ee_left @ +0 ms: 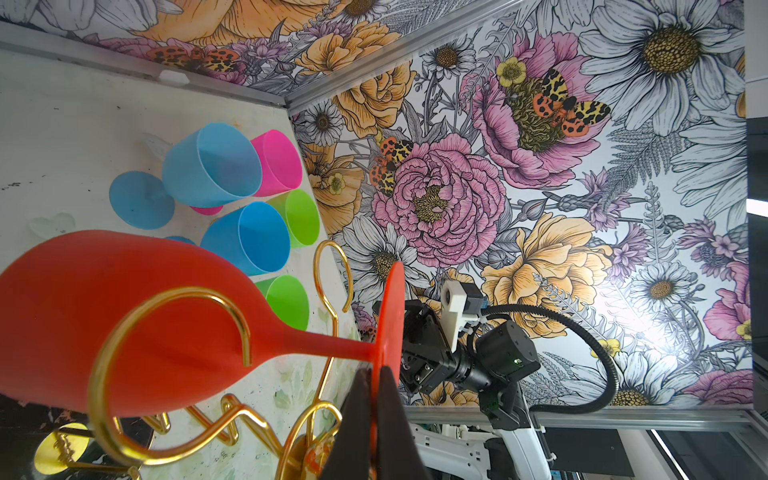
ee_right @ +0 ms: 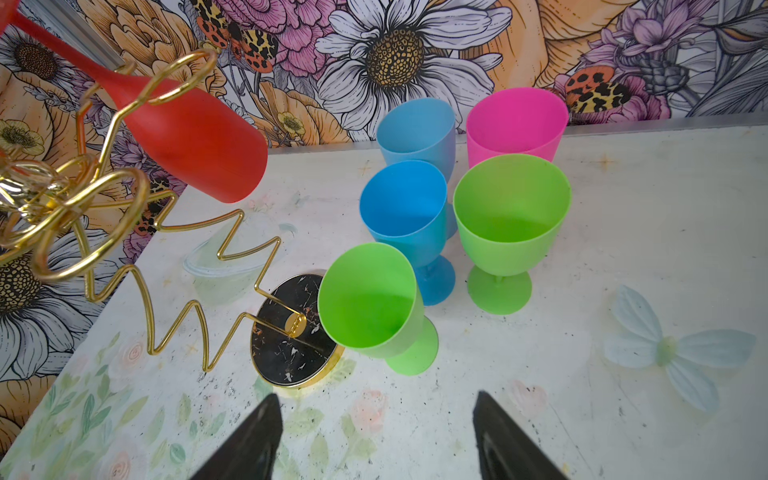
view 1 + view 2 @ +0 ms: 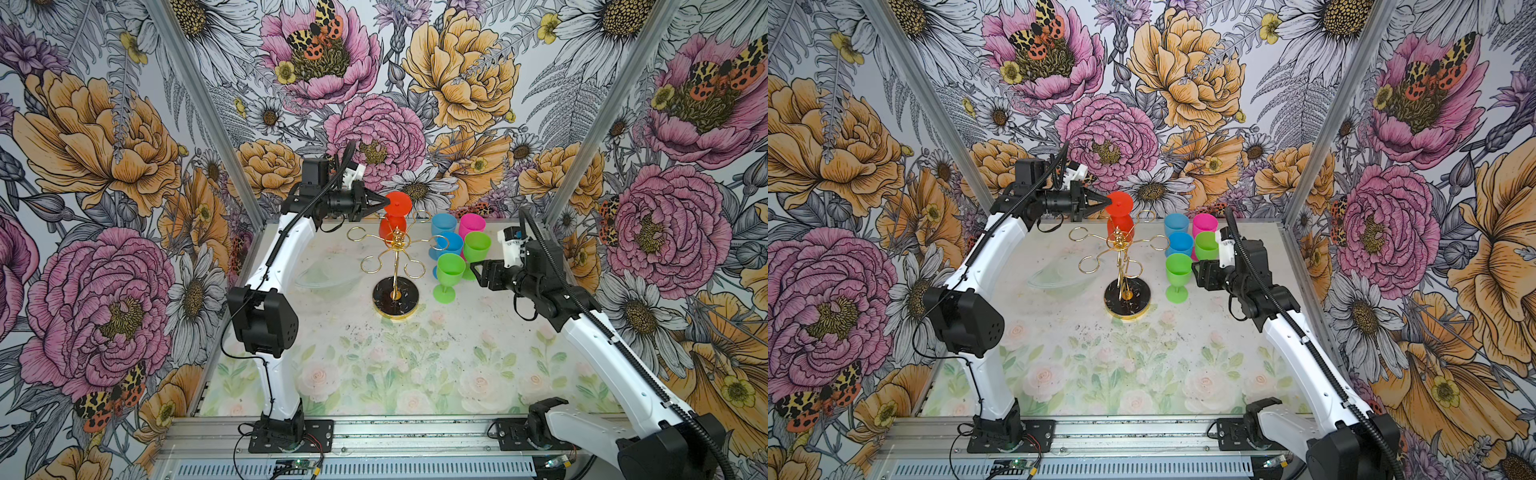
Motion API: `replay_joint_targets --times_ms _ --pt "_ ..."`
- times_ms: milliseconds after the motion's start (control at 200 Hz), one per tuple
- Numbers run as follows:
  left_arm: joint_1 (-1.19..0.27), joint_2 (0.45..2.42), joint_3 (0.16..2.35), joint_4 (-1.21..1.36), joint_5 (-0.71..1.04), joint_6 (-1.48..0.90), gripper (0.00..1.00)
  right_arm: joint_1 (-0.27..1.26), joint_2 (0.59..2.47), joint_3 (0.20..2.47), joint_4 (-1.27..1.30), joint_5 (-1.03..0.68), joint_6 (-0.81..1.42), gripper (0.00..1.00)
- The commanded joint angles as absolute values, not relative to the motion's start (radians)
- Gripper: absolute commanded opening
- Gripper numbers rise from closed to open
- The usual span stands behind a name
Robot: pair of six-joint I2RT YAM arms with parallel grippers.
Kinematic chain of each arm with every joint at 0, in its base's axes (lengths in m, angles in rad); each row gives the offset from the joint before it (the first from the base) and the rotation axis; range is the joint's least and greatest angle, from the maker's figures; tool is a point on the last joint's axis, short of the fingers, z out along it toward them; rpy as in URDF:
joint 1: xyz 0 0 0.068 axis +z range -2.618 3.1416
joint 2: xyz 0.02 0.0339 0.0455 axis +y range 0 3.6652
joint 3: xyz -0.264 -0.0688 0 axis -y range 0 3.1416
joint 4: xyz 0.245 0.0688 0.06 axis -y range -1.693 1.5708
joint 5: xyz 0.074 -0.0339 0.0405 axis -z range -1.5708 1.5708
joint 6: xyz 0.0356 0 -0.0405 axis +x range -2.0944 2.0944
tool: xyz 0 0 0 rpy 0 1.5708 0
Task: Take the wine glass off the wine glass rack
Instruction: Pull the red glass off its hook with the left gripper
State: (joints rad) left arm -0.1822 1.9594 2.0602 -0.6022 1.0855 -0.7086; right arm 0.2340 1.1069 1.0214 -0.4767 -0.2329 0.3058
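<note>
1. Left wrist view has my left hand (image 1: 377,376) pinched tight on the thin rim of the round foot of the red wine glass (image 1: 124,316), with one of my fingers (image 1: 353,424) flat on each face of the disc
2. I hold it by the foot because the glass hangs bowl-down: the foot stands clear above the gold wire, while the bowl sits among the loops where I could not close on it
3. The wine glass rack (image 3: 386,297) stands about mid-worktop (image 3: 374,353), somewhat toward the far edge, and the glass hangs on its far side. In both top views my left hand reaches it level, coming from the left edge
4. In the right wrist view a looped arm (image 2: 178,79) rings the glass where stem meets bowl, so I judge it not yet free. The stem should slide out through the loop's open mouth
5. My right hand (image 2: 374,436) is spread wide and holds nothing. It hovers toward the right edge, just beside the nearest green glass (image 2: 370,299), which stands upright with four others toward the far right corner, clear of the rack
</note>
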Motion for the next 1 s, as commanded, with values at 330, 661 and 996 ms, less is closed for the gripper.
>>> replay_joint_targets --times_ms 330,661,996 --pt "-0.142 2.022 2.207 -0.581 0.94 -0.671 0.0 0.227 1.078 1.025 -0.45 -0.233 0.315 0.73" --pt "-0.078 1.924 2.084 -0.555 0.797 -0.621 0.0 0.225 1.094 1.033 -0.448 -0.249 0.317 0.73" --pt "0.003 1.71 1.841 -0.547 0.63 -0.571 0.0 0.225 1.103 1.035 -0.441 -0.258 0.315 0.73"
